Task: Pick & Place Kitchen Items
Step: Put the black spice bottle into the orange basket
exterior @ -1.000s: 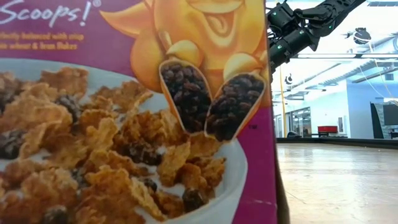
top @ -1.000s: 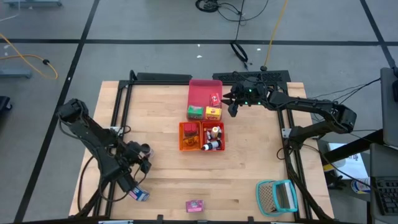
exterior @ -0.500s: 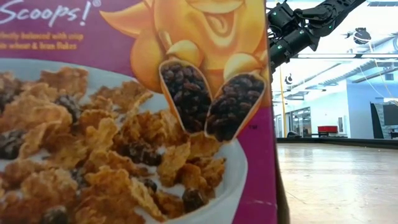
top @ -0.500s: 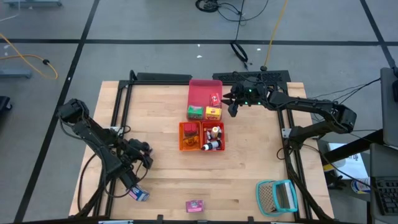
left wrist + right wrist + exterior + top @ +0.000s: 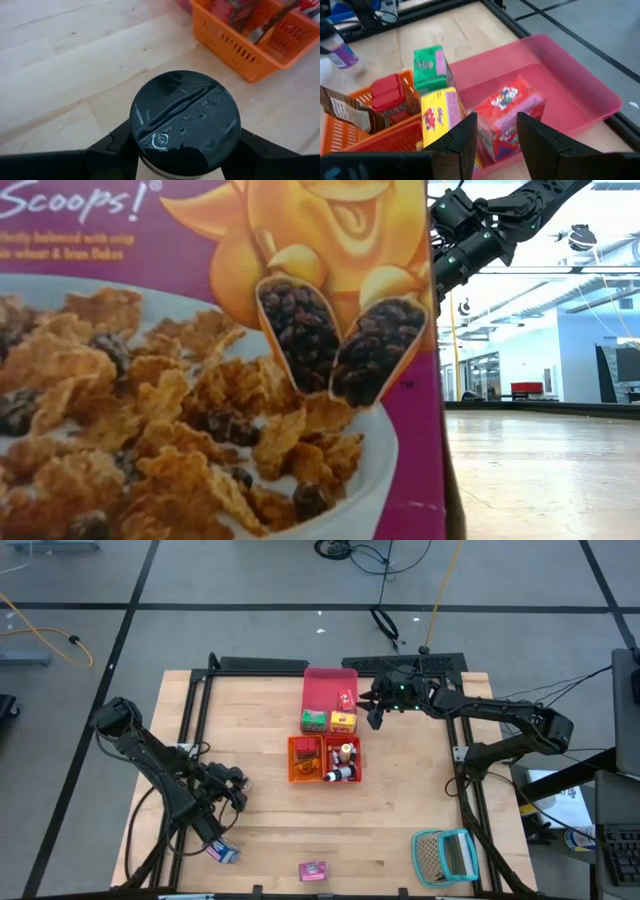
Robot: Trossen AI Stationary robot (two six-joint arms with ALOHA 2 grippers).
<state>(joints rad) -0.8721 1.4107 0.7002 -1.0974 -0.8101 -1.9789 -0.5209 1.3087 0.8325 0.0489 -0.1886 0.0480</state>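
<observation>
Wooden table (image 5: 270, 810), grey tiled floor (image 5: 250, 590)

The table (image 5: 400, 810) is pale wood with a matt, visibly grained top. The dark can lid (image 5: 185, 116) looks like smooth glossy plastic, marked with fine scratches. The orange tray (image 5: 260, 47) is plastic with latticed walls, and the pink tray (image 5: 580, 95) is smooth, slightly see-through plastic. The red box (image 5: 512, 117), yellow box (image 5: 440, 122) and green box (image 5: 430, 67) are printed card, as is the glossy cereal box (image 5: 220, 380). The basket (image 5: 446, 856) is mesh.
</observation>
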